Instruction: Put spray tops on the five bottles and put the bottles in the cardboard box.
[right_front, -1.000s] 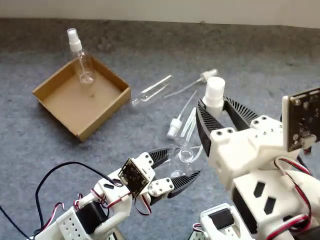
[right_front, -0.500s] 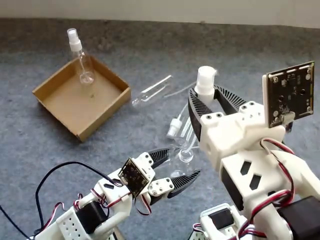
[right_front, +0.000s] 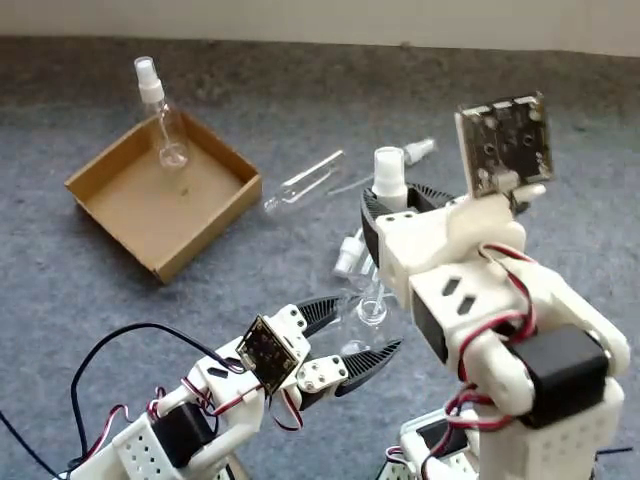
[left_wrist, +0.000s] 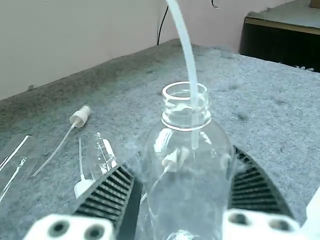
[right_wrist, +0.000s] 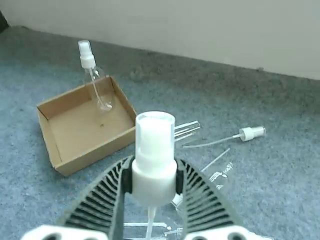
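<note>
My left gripper (right_front: 365, 325) is shut on a clear open bottle (left_wrist: 185, 165), held upright well above the carpet. Above it, my right gripper (right_front: 392, 195) is shut on a white spray top (right_wrist: 154, 160). The spray top's thin tube (left_wrist: 186, 60) hangs down into the bottle's mouth. In the far corner of the cardboard box (right_front: 110, 165) at the back left stands a capped bottle (right_front: 165, 125). A bare bottle (right_front: 305, 180) lies beyond the box's right side.
A loose spray top (right_front: 418, 150) with its long tube lies on the grey carpet behind the right arm. Another loose top (right_front: 348, 258) and a lying bottle (left_wrist: 102, 152) rest between the arms. The carpet ends at a pale wall (right_front: 320, 18).
The right arm has swung left and turned its wrist, carrying the spray top over the held bottle. The left arm and its bottle have stayed put.
</note>
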